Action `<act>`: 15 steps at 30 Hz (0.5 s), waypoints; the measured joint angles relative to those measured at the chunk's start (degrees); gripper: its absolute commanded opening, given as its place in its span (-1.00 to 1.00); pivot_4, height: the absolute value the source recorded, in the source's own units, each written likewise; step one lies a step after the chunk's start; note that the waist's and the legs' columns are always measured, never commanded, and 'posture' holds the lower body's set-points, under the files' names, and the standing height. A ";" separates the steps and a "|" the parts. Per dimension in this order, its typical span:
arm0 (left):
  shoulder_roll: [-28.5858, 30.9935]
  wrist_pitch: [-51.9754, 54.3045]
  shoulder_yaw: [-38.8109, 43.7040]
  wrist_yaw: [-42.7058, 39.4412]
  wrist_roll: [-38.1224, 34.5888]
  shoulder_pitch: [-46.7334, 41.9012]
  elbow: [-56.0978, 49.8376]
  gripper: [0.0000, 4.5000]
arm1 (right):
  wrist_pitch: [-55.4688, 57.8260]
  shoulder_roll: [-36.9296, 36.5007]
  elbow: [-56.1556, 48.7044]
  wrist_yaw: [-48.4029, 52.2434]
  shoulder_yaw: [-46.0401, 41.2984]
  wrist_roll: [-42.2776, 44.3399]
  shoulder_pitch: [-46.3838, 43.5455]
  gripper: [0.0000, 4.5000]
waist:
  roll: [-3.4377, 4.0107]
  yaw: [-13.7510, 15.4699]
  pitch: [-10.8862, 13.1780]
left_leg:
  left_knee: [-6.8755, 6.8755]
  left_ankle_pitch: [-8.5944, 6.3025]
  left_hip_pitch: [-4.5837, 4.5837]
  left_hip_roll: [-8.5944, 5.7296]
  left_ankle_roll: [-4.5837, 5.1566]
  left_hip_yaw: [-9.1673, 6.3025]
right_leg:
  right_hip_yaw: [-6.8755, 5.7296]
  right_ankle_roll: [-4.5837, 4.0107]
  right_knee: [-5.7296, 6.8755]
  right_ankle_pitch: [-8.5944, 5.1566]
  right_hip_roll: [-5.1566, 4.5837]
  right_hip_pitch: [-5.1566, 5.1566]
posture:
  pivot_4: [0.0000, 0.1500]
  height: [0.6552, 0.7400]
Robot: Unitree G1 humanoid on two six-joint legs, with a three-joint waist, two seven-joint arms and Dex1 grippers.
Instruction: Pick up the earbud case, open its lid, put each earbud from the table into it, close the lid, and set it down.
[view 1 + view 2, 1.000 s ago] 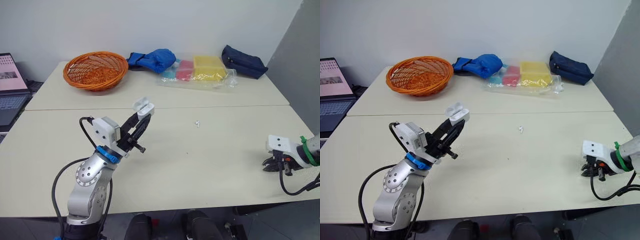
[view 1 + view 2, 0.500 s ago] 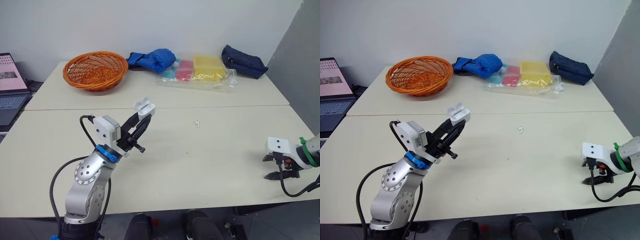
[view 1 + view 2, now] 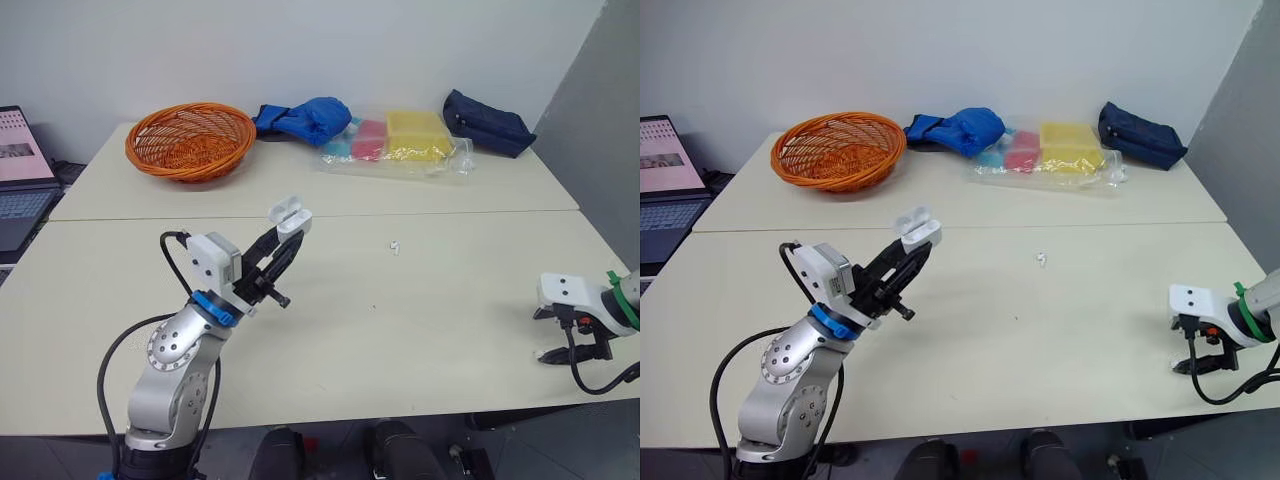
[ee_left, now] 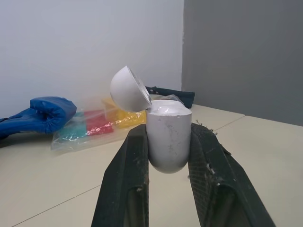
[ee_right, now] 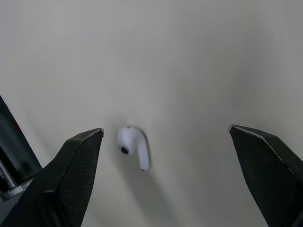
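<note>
Gripping the white, rounded earbud case [image 3: 288, 214] by its lower body, your left gripper [image 3: 287, 236] holds it raised above the pale beige table [image 3: 400, 330], left of centre, with both black fingers pressed against its sides. You can see the domed lid tipped back on its hinge, open, and the case leaning toward the far side. One small white earbud [image 3: 396, 245] lies on the table to the right of the case, well apart from it, near the seam between the two tabletops. A second white earbud [image 5: 133, 146] lies on the table beneath your right gripper [image 3: 552, 336], between its widely spread fingers and touching neither; that gripper hovers at the near right edge. Along the far side you have, left to right, an orange wicker basket [image 3: 188, 140], a blue padded glove [image 3: 305, 120], a clear plastic bag of coloured boxes [image 3: 400, 140] and a dark navy pouch [image 3: 488, 122]. An open laptop [image 3: 20, 170] sits at the far left.
</note>
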 measured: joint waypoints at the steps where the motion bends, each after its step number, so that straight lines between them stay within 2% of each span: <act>1: 0.02 0.00 0.00 0.00 0.00 0.07 -0.04 -0.67 | -0.59 -0.11 -0.08 0.37 -0.47 0.52 -0.03 0.98 | 0.00 0.02 0.00 | 0.00 0.00 0.00 0.00 0.00 -0.01 | -0.01 0.00 0.00 0.00 0.00 0.00 | 1.00 1.00; 5: 0.43 0.11 0.01 -0.03 -0.11 0.23 -0.18 -0.67 | -2.58 -3.23 -2.71 1.74 -2.15 1.61 3.44 0.98 | 0.03 0.09 0.03 | -0.02 0.00 -0.01 0.01 0.00 -0.03 | -0.05 -0.02 -0.05 -0.02 -0.01 0.01 | 1.00 1.00; 15: 0.61 0.29 -0.05 -0.13 -0.82 0.17 -0.18 -0.67 | -6.75 -3.28 -2.39 -0.54 -3.66 1.51 8.45 0.98 | 0.04 0.08 0.03 | -0.01 0.00 0.00 0.00 -0.01 -0.01 | -0.02 -0.02 -0.06 -0.02 -0.02 0.01 | 1.00 1.00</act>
